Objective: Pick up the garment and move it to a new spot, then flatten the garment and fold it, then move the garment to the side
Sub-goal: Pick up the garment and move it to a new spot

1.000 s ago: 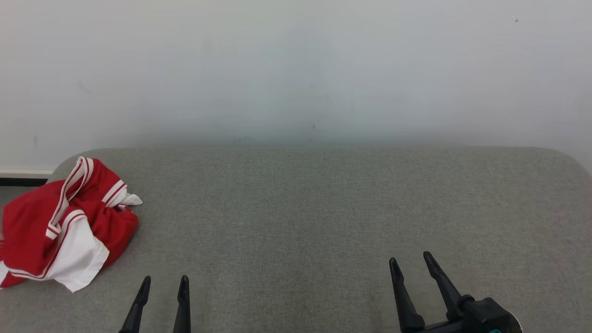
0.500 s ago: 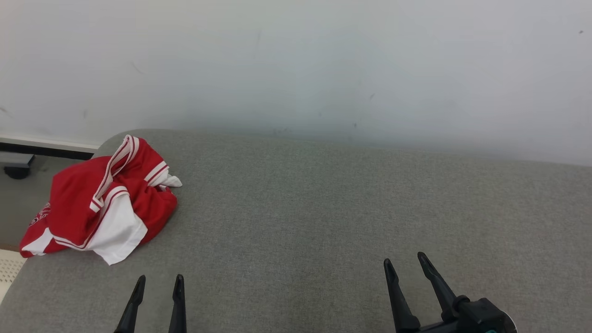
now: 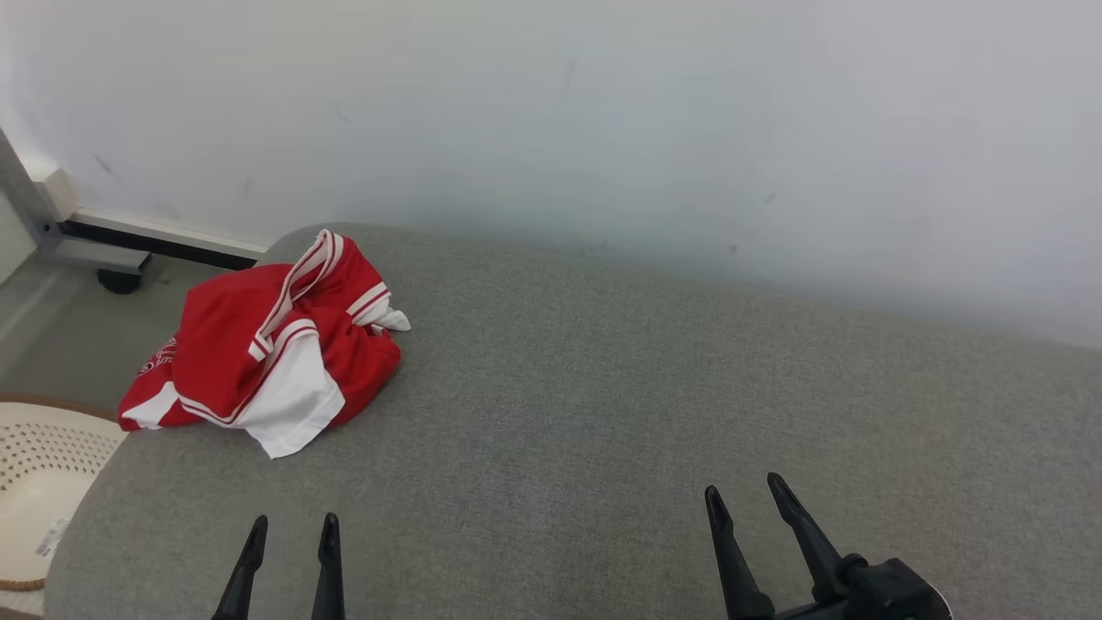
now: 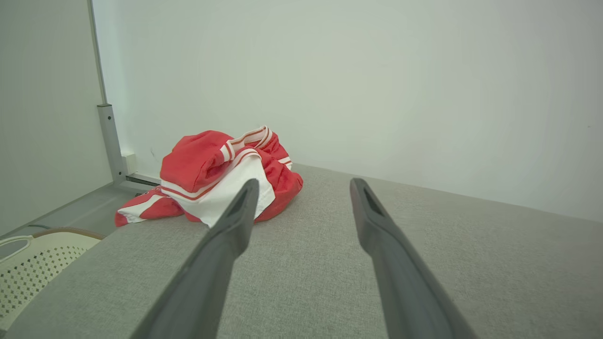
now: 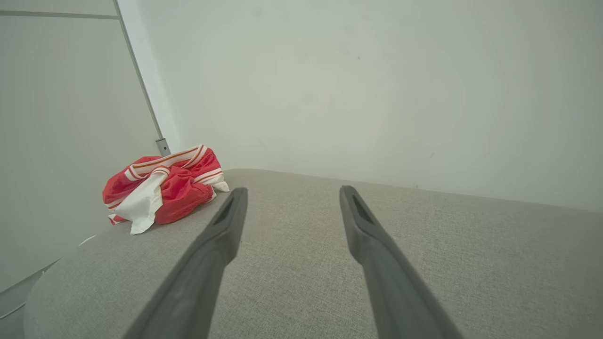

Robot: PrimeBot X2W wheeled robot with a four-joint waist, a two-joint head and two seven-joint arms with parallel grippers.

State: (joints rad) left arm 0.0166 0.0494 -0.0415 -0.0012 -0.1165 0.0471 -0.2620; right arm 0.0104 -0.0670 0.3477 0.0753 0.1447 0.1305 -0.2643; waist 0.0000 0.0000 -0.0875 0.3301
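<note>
the garment (image 3: 267,362) lies in a crumpled red and white heap on the grey desk (image 3: 603,413), ahead of the left jaws and off to their outer side, well apart from the tips. from the right jaws it is farther off, well across to the left and ahead. both pairs of jaws stand wide apart and hold nothing, hovering low over bare desk. one end of the heap droops past the desk's left edge, above a white basket (image 3: 43,465) on the floor there. it looks like light, thin jersey cloth: soft, limp, not fragile. it will likely sag and unfold once lifted, and a pinch on one loose flap may drag out a single layer. the better hold seems to be the raised ridge with the striped trim on top of the heap, or the thick red bunch just beside it on the side nearest the left jaws. the white flap lying flat toward the jaws gives less to bite on.
</note>
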